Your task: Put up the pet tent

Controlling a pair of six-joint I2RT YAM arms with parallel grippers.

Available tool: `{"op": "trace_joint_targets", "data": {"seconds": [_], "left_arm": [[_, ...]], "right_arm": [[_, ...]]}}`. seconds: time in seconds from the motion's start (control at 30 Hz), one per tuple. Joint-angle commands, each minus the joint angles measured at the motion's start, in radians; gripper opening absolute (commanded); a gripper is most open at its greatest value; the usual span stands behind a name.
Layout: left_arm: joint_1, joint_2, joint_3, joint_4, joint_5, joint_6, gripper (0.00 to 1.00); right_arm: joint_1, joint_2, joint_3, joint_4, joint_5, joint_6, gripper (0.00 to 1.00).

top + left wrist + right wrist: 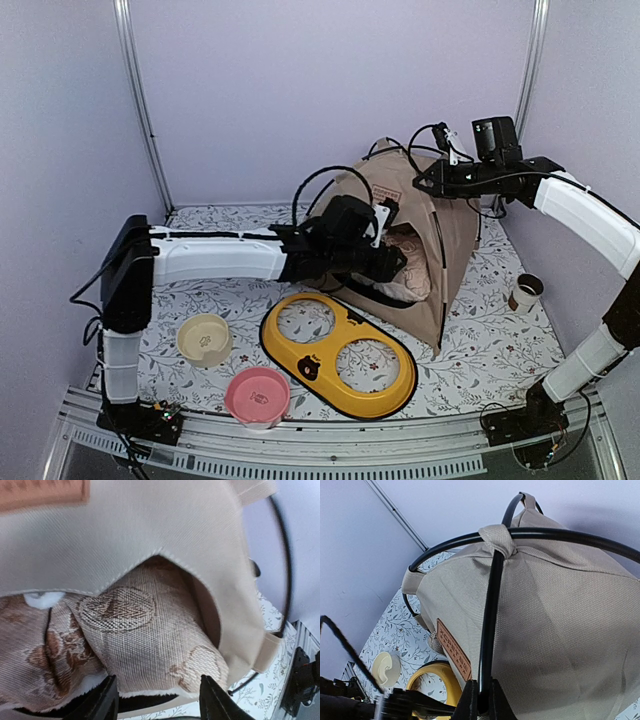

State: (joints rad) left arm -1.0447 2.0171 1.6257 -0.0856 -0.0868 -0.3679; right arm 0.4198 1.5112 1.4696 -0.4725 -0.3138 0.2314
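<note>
The pet tent is standing at the back right of the floral-printed worktop, its arched doorway facing front-left. A glossy yellow feeder tray with two round cut-outs is lying flat just in front of the tent. Further out to the tent's front-left, a round cream bowl and a pink bowl are sitting apart from each other. A small paper cup is standing near the tent's right side.

A floral pillow, woven in tan and brown with a herringbone texture, is filling the doorway and blocking the way in. The left pincer is hovering at that doorway with its black fingers standing apart. The pillow's lower edge is lying just beyond their tips, and I cannot tell whether they are touching it.

The tent fabric is showing as a coarse beige canvas, with a brown label patch stitched on the front. The right pincer is reaching over the tent's top, clamped tight on a thin black pole. That pole is running up to a fabric loop at the roof, where another curved pole is crossing it.
</note>
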Motion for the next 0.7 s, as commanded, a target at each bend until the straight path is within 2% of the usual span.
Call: {"op": "trace_joint_targets", "data": {"seconds": [0.0,0.2,0.3,0.5,0.67], "left_arm": [[0.009,0.207,0.148,-0.053,0.020,0.035,0.53],[0.009,0.438,0.415,-0.130,0.062,0.042,0.54],[0.008,0.491,0.483,-0.158,0.085,0.035,0.55],[-0.004,0.469,0.422,-0.118,0.108,0.036,0.61],[-0.037,0.514,0.420,-0.094,0.187,0.053,0.61]], "right_arm": [[0.010,0.016,-0.027,-0.091,0.012,-0.007,0.02],[0.011,0.020,0.001,-0.112,0.006,-0.003,0.02],[0.010,0.017,0.008,-0.118,0.008,-0.001,0.02],[0.010,0.021,0.012,-0.125,0.012,-0.003,0.02],[0.012,0.029,0.011,-0.119,0.006,-0.001,0.02]]}}
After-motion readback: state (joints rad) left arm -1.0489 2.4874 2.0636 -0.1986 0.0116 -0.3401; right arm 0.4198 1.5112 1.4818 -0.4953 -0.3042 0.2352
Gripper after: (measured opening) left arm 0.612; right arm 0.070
